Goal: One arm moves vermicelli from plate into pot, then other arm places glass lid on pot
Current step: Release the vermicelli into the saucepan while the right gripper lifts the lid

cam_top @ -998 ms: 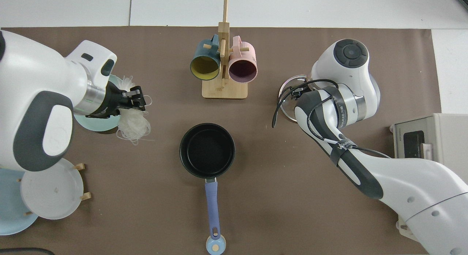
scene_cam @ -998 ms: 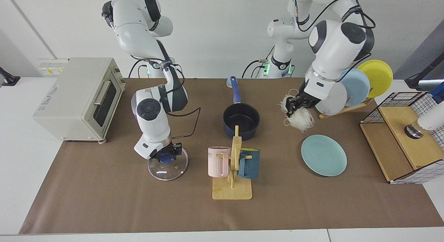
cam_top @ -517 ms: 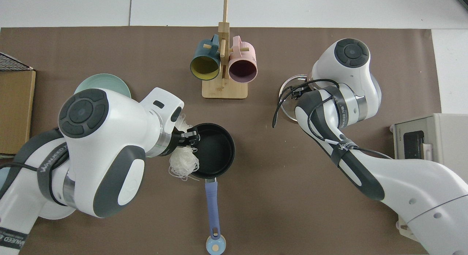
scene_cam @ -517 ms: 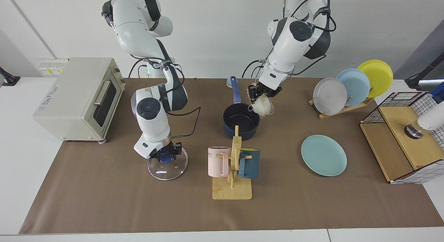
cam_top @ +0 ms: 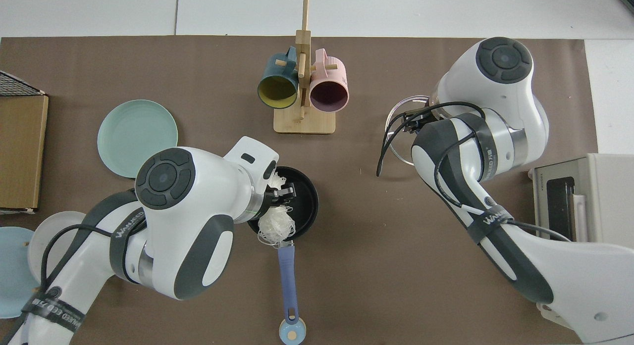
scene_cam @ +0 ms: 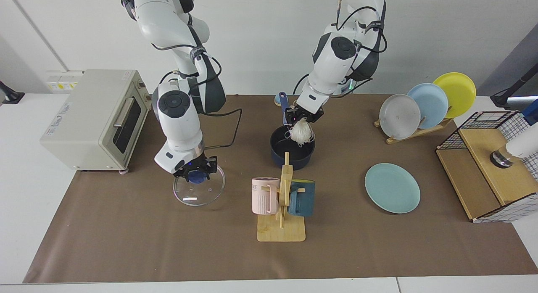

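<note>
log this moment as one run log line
left gripper: holds vermicelli over pot | right gripper: grips glass lid knob | plate: bare

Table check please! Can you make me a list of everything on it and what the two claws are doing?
Surface: brown mat on white table.
Job's things: vermicelli hanging over pot; plate bare; glass lid.
Clutter: mug rack, toaster oven, plate rack, wire basket.
Claws: left claw shut on vermicelli; right claw shut on lid's knob.
Cables: black cable on right arm.
Surroundings: white wall.
</note>
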Motion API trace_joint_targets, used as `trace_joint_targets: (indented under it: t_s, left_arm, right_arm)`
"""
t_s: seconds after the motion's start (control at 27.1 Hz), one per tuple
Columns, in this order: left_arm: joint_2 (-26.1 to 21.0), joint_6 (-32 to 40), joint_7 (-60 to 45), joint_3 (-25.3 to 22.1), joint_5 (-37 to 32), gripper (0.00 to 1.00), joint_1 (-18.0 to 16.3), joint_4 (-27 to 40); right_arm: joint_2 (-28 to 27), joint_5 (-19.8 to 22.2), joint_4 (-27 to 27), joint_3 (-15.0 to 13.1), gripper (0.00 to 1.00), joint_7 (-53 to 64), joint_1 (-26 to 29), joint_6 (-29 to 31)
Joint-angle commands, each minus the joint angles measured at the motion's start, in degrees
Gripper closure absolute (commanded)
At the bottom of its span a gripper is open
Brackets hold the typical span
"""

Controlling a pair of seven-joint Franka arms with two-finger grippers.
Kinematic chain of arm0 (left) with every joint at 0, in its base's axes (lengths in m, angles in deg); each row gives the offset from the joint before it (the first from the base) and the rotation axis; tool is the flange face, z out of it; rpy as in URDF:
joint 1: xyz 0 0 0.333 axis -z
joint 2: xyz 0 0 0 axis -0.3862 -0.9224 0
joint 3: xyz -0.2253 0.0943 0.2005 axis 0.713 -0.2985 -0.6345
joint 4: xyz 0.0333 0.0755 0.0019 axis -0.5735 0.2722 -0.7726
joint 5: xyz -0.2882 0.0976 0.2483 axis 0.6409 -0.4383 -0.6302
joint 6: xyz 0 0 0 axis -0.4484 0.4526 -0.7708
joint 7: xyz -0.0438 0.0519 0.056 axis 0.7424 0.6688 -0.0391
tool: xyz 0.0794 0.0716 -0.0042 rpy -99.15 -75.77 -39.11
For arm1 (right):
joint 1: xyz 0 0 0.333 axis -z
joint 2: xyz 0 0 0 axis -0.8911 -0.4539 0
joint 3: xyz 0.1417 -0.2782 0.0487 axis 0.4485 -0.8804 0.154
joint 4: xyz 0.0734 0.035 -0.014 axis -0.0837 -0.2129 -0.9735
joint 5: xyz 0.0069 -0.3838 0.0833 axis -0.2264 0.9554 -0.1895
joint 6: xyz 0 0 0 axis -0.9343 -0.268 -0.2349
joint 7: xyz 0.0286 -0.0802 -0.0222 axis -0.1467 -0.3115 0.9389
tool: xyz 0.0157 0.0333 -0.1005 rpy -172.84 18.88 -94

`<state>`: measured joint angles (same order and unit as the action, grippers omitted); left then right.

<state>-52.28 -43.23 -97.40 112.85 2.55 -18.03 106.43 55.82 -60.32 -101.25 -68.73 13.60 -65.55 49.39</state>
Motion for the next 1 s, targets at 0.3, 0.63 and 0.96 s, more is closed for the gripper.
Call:
trace_joint_targets:
  t_s: [0.3, 0.63, 0.96]
  left_arm:
    - [-5.63, -11.17, -0.35, -0.38, -0.48, 1.00, 2.17, 3.90]
    - [-7.39, -16.98, -0.61, -0.38, -4.34, 1.00, 2.87, 8.38]
    - [-7.84, -15.93, -0.96, -0.38, -5.23, 0.00, 3.13, 6.72]
  right_arm:
    - [11.87, -4.21, -6.50, 0.62, 1.00, 2.27, 1.67, -7.40]
    - [15.65, -5.79, -10.18, 0.62, 1.00, 4.21, 2.02, -8.46]
    - [18.03, -5.88, -12.20, 0.45, 1.00, 4.38, 2.02, -8.98]
